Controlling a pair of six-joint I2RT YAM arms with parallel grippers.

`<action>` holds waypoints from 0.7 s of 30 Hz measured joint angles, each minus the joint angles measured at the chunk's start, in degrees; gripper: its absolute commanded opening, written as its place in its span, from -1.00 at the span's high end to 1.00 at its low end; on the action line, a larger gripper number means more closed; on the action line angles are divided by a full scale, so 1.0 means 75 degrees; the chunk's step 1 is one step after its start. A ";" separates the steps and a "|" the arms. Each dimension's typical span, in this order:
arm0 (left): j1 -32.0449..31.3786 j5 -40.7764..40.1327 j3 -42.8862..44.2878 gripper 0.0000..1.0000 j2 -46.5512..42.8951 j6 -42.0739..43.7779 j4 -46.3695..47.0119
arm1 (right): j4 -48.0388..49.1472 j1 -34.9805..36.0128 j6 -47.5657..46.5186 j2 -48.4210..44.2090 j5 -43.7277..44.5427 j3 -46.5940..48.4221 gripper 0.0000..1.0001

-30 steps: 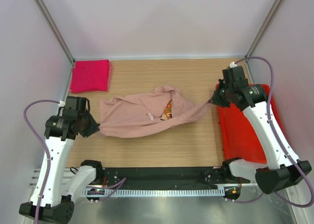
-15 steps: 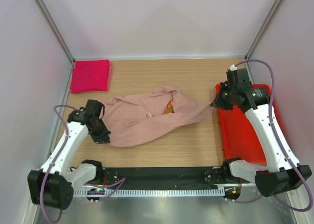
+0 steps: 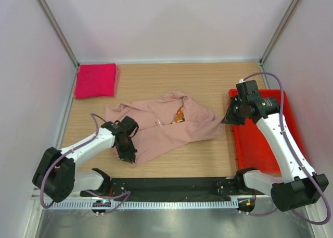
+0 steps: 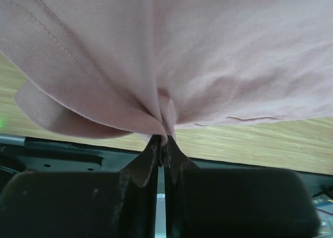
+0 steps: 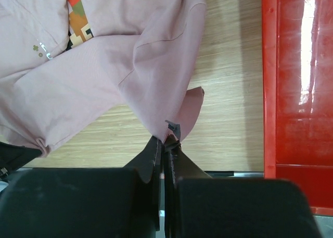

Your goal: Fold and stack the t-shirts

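Here the wooden table (image 3: 208, 82) is carrying everything, with the two arms reaching in from its near edge. The pale pink t-shirt (image 3: 166, 131) is lying crumpled and unfolded across the middle of the table, spreading from near the left arm toward the right one, with folds bunching up along its far edge. The red bin (image 3: 252, 144) is sitting at the right side of the table, just beside the shirt's right end but not touching it. The right arm is crossing above the bin.

The magenta t-shirt (image 3: 95, 80) is resting folded into a neat rectangle in the far left corner, well apart from the pale one.

The left gripper (image 3: 130, 153) is lying low over the shirt's near left edge. In the left wrist view its jaws are pressing together on a gathered pinch of the cloth (image 4: 208, 55), the fabric fanning upward from the left gripper's (image 4: 162, 141) tips over the table (image 4: 260, 139).

The right gripper (image 3: 225, 119) is holding the shirt's right end between the shirt and the bin. In the right wrist view its jaws are also clamping tight on a small fold, and the cloth (image 5: 104, 76) is draping away from the right gripper (image 5: 166, 139) across the wood (image 5: 229, 92), with the bin's wall (image 5: 296, 92) running alongside.

An orange-brown pixel print (image 5: 78, 19) is peeking out between folds near the shirt's middle.
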 measured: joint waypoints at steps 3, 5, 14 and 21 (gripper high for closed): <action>-0.0187 0.0111 -0.0478 0.90 -0.0533 -0.0399 -0.0023 | 0.0041 0.0000 0.0000 -0.0003 -0.0032 -0.0035 0.98; -0.0204 0.0119 -0.0764 0.89 -0.1093 -0.0641 -0.0332 | 0.0117 0.0000 -0.0003 -0.0003 -0.0041 -0.0070 0.98; -0.0204 -0.0373 -0.0734 0.91 -0.2961 -0.1425 -0.2025 | 0.0344 -0.0003 -0.0006 0.0035 -0.0090 -0.0149 0.98; -0.0207 -0.0405 -0.0597 0.99 -0.1920 -0.1428 -0.1687 | 0.0425 -0.0332 -0.0050 0.1285 0.0385 0.1317 0.98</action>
